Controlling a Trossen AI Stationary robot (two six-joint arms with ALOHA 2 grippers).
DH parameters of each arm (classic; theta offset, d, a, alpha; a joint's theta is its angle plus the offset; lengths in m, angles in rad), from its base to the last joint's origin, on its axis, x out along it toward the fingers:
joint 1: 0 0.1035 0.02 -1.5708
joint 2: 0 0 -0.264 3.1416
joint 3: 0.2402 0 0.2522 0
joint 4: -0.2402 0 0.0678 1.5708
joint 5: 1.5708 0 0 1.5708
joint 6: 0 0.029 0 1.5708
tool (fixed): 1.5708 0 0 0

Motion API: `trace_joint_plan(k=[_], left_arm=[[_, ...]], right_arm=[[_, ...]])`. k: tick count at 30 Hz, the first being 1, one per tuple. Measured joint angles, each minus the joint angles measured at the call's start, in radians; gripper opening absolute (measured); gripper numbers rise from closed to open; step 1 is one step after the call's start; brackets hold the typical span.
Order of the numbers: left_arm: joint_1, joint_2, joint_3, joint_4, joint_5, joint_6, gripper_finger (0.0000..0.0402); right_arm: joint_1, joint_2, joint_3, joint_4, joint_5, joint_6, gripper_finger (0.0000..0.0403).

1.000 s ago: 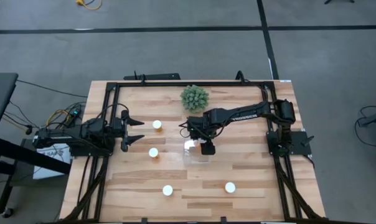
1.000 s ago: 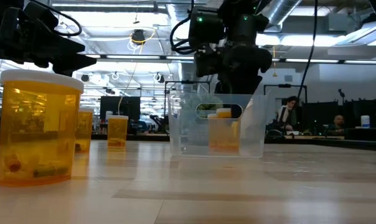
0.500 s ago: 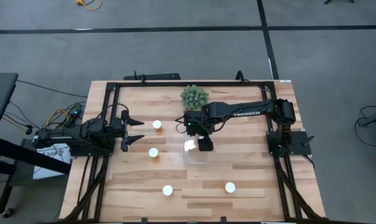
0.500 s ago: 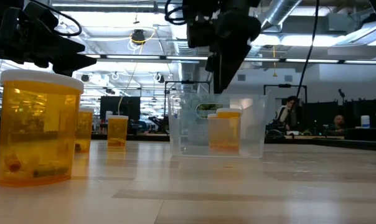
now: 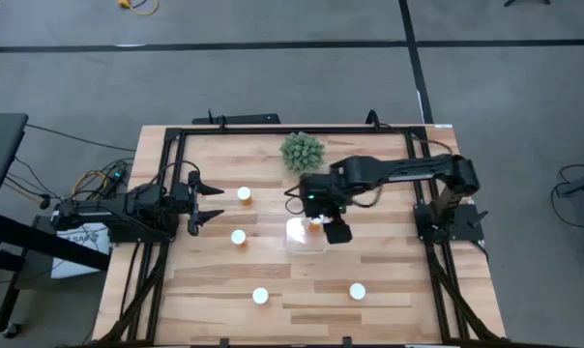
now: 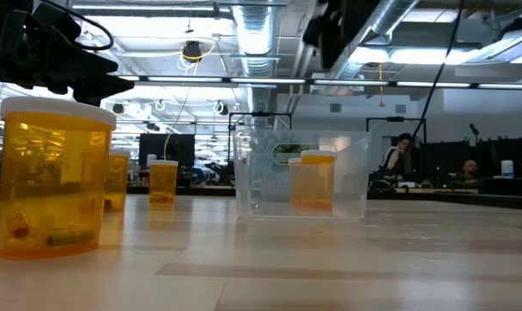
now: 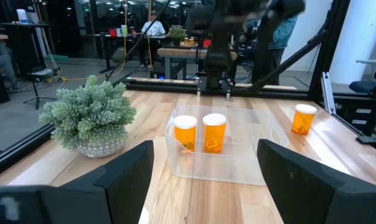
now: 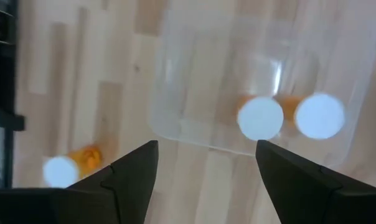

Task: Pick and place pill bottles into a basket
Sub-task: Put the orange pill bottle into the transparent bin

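Observation:
The clear basket (image 5: 304,238) stands mid-table and holds two amber pill bottles with white caps (image 7: 185,132) (image 7: 214,131), standing upright on its floor. Both caps show in the right wrist view (image 8: 260,118) (image 8: 319,115). Several more bottles stand on the table: (image 5: 244,193), (image 5: 238,237), (image 5: 260,296), (image 5: 357,290). My right gripper (image 5: 331,229) hangs open and empty above the basket, fingers pointing down; it also shows at the top of the low view (image 6: 337,26). My left gripper (image 5: 211,201) waits open and empty at the table's left side.
A green spiky plant ball (image 5: 302,152) in a small pot sits just beyond the basket toward the far edge. A black frame (image 5: 292,129) runs round the table. In the low view a bottle (image 6: 52,177) stands close to the camera. People sit in the room behind.
My right gripper has risen from inside the basket to well above its rim and has drifted a little toward the table's right edge. The bottle it was over stays standing in the basket beside the other one.

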Motion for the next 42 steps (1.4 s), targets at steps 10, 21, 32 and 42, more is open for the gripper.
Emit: trace_joint_plan(k=[10,21,32,42], left_arm=[[0.0,0.0,0.0,0.0,0.0,0.0,0.0277],[0.0,0.0,0.0,0.0,0.0,0.0,0.0277],[0.0,0.0,0.0,0.0,0.0,0.0,0.0277],[0.0,0.0,0.0,0.0,0.0,0.0,0.0277]], right_arm=[[0.054,-0.19,-0.123,0.074,0.027,0.007,0.0266],[0.218,-0.427,-0.47,0.199,0.004,0.116,0.0266],[0.483,-0.506,-0.662,0.312,0.062,0.221,0.0266],[0.566,-0.507,-0.692,0.315,0.135,0.216,0.0265]])
